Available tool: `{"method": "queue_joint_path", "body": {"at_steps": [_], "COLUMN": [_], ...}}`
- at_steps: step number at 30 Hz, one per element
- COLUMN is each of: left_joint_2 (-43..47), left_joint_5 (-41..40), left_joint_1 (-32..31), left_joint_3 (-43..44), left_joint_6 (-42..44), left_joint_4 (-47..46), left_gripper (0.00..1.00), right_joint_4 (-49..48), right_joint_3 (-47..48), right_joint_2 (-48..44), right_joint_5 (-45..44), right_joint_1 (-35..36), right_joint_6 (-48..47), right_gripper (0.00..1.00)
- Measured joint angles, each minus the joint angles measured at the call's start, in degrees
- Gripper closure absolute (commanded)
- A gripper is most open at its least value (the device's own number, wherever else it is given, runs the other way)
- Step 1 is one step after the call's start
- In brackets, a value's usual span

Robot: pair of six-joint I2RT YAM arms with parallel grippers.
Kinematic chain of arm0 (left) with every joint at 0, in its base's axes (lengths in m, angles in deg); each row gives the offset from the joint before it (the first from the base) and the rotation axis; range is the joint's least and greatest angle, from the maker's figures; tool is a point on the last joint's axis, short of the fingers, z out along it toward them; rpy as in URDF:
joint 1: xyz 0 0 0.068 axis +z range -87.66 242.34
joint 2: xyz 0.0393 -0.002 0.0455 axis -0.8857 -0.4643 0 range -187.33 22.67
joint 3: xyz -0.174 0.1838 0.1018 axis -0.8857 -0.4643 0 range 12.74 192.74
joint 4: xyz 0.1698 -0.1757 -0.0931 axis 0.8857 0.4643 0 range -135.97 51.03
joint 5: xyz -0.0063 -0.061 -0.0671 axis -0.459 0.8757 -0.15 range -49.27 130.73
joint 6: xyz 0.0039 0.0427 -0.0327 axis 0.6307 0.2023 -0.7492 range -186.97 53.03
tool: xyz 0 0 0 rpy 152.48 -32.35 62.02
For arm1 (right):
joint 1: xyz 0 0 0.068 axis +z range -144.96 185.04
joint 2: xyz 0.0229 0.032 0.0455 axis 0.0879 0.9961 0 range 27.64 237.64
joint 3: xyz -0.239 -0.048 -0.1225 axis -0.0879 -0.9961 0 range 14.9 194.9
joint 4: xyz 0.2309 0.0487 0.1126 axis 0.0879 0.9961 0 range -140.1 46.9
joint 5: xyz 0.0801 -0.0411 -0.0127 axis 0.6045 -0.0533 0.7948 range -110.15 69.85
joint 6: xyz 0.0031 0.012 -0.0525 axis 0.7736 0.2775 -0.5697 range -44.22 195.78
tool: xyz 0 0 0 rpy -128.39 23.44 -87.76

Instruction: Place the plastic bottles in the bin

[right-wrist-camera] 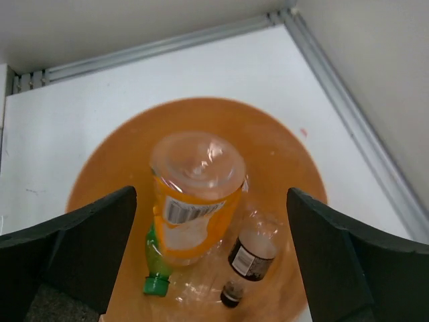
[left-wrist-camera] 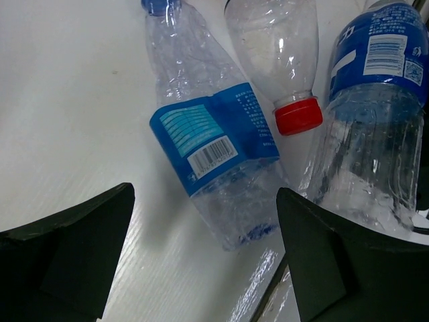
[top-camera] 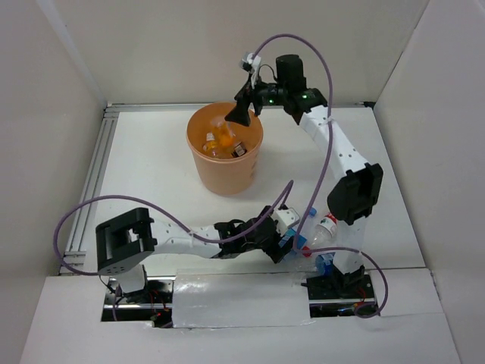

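Observation:
The orange bin [top-camera: 227,173] stands at the back middle of the table. My right gripper [top-camera: 241,114] hangs open and empty over its far rim. In the right wrist view, between the open jaws [right-wrist-camera: 211,194], the bin [right-wrist-camera: 295,154] holds an orange-labelled bottle [right-wrist-camera: 194,201], a green-capped bottle [right-wrist-camera: 155,272] and a small dark-labelled bottle [right-wrist-camera: 251,258]. My left gripper [top-camera: 282,236] is open and low at the front right. It [left-wrist-camera: 204,191] faces a crumpled clear bottle with a blue label [left-wrist-camera: 208,134]. A clear red-capped bottle [left-wrist-camera: 278,47] and a dark-blue-labelled bottle [left-wrist-camera: 375,100] lie beside it.
White walls enclose the table on three sides. An aluminium rail [top-camera: 95,178] runs along the left and back edges. The right arm's base [top-camera: 341,277] stands just in front of the bottle cluster [top-camera: 322,231]. Purple cables [top-camera: 83,212] loop over both arms.

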Motion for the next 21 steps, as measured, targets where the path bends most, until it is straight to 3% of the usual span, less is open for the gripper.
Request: {"method": "queue_joint_path", "body": {"at_steps": [5, 10, 14, 16, 17, 18, 19, 20, 21], "left_joint_2": [-5.2, -11.54, -17.66, -17.97, -17.97, -17.92, -17.51, -17.0, -16.31], "left_joint_5": [2.1, 4.87, 5.66, 5.07, 4.26, 3.93, 3.5, 3.17, 2.45], "left_joint_1": [0.0, 0.0, 0.0, 0.07, 0.11, 0.26, 0.52, 0.63, 0.72], "left_joint_3": [3.56, 9.81, 14.34, 14.86, 14.82, 14.4, 14.01, 13.33, 12.72], "left_joint_6": [-0.55, -1.33, -1.33, -1.22, -1.09, -1.09, -1.42, -1.79, -1.73], "left_joint_4": [-0.22, -0.11, 1.01, 1.05, 1.44, 1.03, 0.59, 0.07, -0.13], "left_gripper": [0.0, 0.0, 0.23, 0.51, 0.57, 0.71, 0.92, 0.98, 1.0], "right_joint_4": [1.01, 1.73, 2.64, 3.26, 3.98, 4.26, 4.61, 5.31, 6.21], "right_joint_3": [-5.46, -18.16, -29.59, -33.94, -35.43, -37.24, -38.62, -40.02, -41.16], "right_joint_2": [1.77, -6.84, -16.11, -20.11, -21.57, -23.26, -24.63, -25.83, -26.84], "right_joint_5": [-2.54, -3.69, -5.7, -6.73, -7.04, -7.34, -7.56, -7.58, -7.56], "right_joint_1": [-1.6, -9.27, -16.96, -19.56, -20.48, -22.03, -23.15, -24.48, -26.12], "right_joint_6": [2.29, 2.69, 2.69, 1.77, 1.27, 0.5, -0.59, -1.97, -3.54], "right_gripper": [0.0, 0.0, 0.0, 0.0, 0.0, 0.02, 0.05, 0.1, 0.3]}}
